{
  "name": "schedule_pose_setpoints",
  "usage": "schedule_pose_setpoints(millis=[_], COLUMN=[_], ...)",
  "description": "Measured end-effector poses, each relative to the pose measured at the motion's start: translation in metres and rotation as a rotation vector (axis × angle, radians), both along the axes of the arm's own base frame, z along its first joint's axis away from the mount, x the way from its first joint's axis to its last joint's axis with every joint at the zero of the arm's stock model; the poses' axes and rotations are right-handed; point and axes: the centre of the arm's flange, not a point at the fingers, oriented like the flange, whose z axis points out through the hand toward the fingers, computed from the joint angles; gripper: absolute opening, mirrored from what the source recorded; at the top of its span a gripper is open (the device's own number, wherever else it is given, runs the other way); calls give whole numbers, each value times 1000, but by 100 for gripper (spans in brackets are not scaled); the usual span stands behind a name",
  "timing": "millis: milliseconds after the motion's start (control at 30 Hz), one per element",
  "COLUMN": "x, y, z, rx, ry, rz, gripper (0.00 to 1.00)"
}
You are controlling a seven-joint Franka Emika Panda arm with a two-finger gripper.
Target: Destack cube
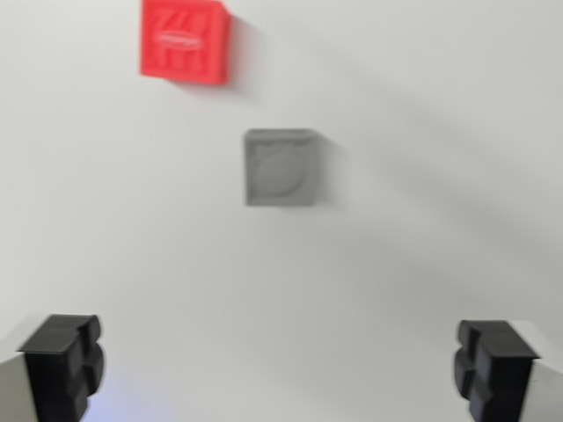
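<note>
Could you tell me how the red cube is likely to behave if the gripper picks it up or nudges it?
The red cube looks stiff and flat-sided, so it should slide, not roll. Its raised lettering may aid grip. It is probably light. The gripper stands wide open.

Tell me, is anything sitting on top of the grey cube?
No. The grey cube has a bare top face, and the red cube lies apart on the white table. What's underneath it is hidden.

The red cube (185,40) looked like smooth plastic with raised marks on top. The grey cube (281,167) looked matt and dull. The surface (132,229) was plain, smooth white. The claw (280,367) had black matt pads.
</note>
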Motion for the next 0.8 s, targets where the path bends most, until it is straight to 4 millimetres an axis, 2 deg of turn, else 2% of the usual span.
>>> schedule_pose_setpoints(millis=[467, 800], x=[0, 0], y=[0, 0], z=[24, 27], rx=[0, 0], ry=[1, 2], rz=[0, 1], gripper=[100, 100])
